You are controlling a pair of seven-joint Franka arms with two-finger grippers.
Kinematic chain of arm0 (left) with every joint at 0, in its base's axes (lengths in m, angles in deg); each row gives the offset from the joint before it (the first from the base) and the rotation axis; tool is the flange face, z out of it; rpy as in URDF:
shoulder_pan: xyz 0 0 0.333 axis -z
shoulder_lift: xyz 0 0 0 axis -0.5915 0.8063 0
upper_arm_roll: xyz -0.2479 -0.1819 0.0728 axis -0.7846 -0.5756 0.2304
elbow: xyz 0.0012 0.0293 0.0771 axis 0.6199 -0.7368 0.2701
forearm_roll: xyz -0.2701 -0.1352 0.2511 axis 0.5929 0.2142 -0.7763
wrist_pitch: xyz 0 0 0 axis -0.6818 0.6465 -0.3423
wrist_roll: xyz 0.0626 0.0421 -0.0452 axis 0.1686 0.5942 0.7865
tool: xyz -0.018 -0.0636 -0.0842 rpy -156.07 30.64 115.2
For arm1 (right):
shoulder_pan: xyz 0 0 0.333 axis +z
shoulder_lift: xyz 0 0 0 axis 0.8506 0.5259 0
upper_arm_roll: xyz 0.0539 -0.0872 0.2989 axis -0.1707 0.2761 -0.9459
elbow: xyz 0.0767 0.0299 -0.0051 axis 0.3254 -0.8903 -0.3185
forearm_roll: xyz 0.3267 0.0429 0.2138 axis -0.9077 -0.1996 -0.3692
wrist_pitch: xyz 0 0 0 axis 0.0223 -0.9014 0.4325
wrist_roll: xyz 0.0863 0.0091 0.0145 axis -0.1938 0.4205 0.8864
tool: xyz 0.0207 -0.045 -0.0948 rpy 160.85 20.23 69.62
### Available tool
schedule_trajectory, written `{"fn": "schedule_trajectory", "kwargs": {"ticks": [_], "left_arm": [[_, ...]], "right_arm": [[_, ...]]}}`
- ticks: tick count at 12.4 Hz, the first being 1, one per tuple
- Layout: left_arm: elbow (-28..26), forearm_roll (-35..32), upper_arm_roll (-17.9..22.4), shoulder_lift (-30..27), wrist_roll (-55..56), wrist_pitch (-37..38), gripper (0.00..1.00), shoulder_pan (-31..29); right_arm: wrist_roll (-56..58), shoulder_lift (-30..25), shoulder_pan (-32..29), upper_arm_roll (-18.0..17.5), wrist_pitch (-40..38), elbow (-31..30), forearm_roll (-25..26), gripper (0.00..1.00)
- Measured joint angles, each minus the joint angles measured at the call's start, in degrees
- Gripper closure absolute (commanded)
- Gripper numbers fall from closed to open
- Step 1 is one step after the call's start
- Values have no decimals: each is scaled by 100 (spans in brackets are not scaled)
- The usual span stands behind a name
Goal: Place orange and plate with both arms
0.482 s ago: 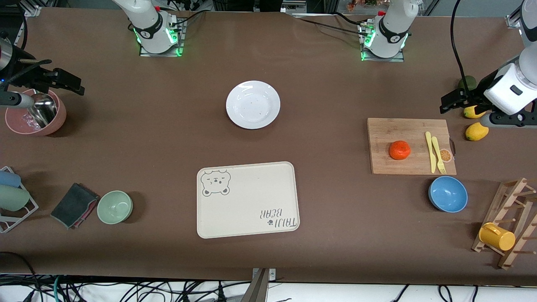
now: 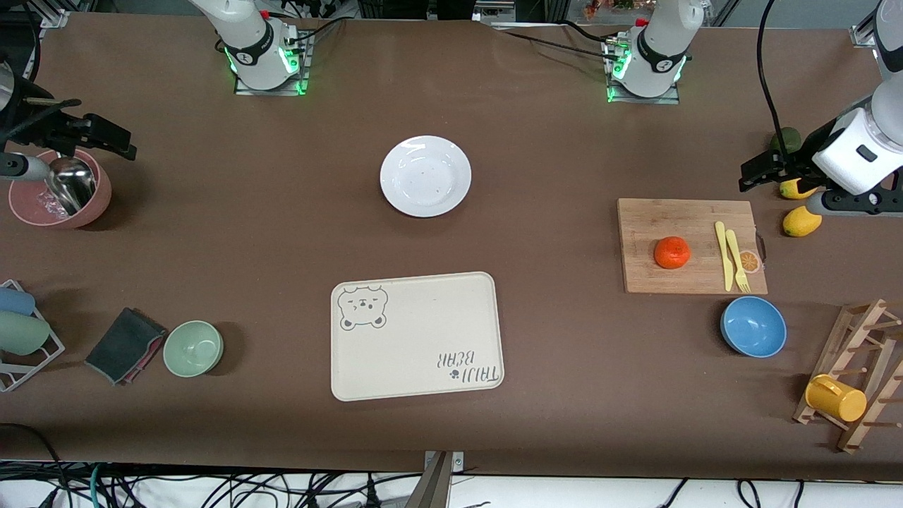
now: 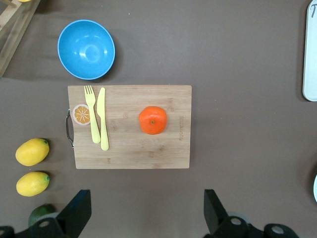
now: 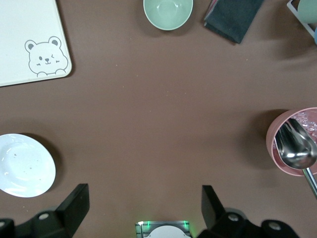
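The orange [image 2: 671, 252] [image 3: 152, 120] lies on a wooden cutting board [image 2: 649, 219] toward the left arm's end of the table. The white plate [image 2: 425, 176] [image 4: 25, 165] sits bare on the brown table, mid-table and farther from the front camera than the bear tray [image 2: 416, 339]. My left gripper [image 2: 758, 173] [image 3: 146, 208] hangs open high over the table beside the lemons, holding nothing. High up by the pink bowl, my right gripper [image 2: 106, 137] [image 4: 143, 203] is open and empty too.
A yellow knife and fork [image 2: 730, 254] share the board. Nearby are a blue bowl [image 2: 753, 326], two lemons [image 2: 801, 221], a green fruit [image 2: 784, 138] and a rack with a yellow mug [image 2: 836, 398]. Toward the right arm's end: pink bowl with ladle [image 2: 60, 197], green bowl [image 2: 193, 348], dark cloth [image 2: 123, 344].
The right arm has drifted slightly toward its end of the table. The orange, the plate and the left arm look unmoved.
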Motion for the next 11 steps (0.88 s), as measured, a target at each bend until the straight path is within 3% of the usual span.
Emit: {"fn": "schedule_trajectory", "kwargs": {"ticks": [3,11], "left_arm": [[0,0,0,2,0,0,0,0],[0,0,0,4,0,0,0,0]], "right_arm": [[6,56,5,1,-67,35,226,0],[7,160,5,2,-66,71,235,0]]}}
